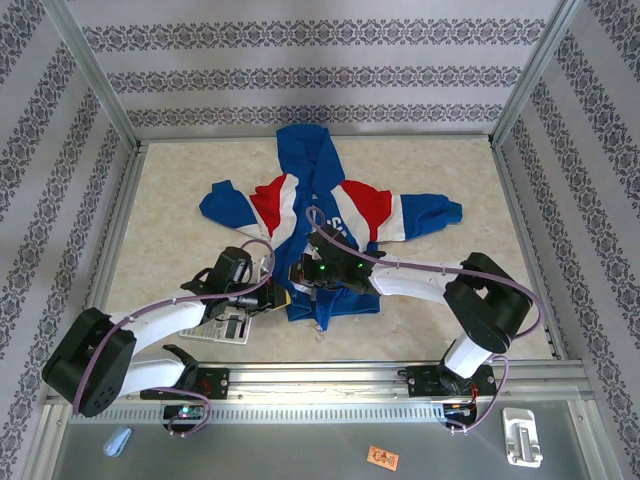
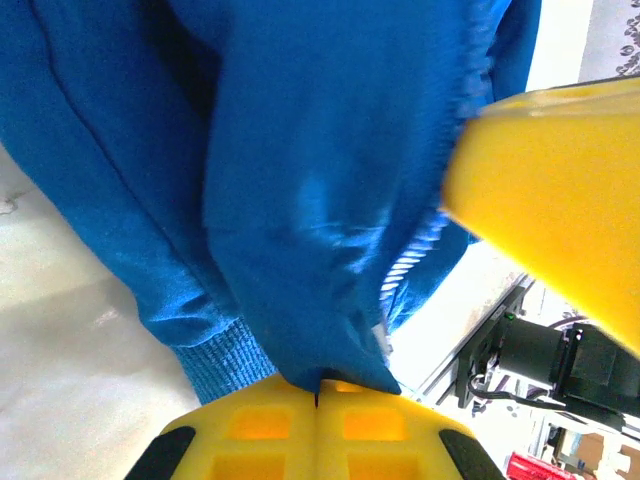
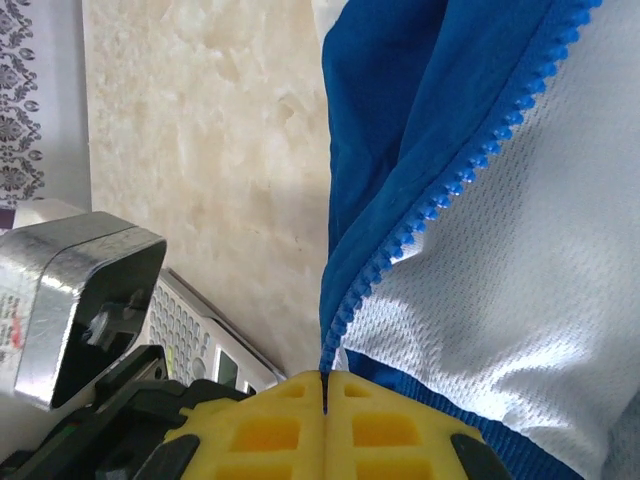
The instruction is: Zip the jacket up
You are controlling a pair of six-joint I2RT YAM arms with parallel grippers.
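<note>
Left wrist | left end effector (image 2: 318, 395) pinches jacket (image 2: 300, 180) hem | right end effector (image 3: 325, 378) pinches zipper edge (image 3: 440, 195)

The left arm (image 1: 150, 325) and the right arm (image 1: 430, 285) are both built from glossy white links joined by bulky black joint housings. A thin lilac cable (image 1: 311, 214) loops along each arm. Small green lights (image 1: 322, 268) glow on the right wrist. Close up, the left gripper (image 2: 318, 395) and the right gripper (image 3: 325, 385) have bright yellow plastic fingers (image 2: 260, 425), moulded with square recesses and edged in black.
</note>
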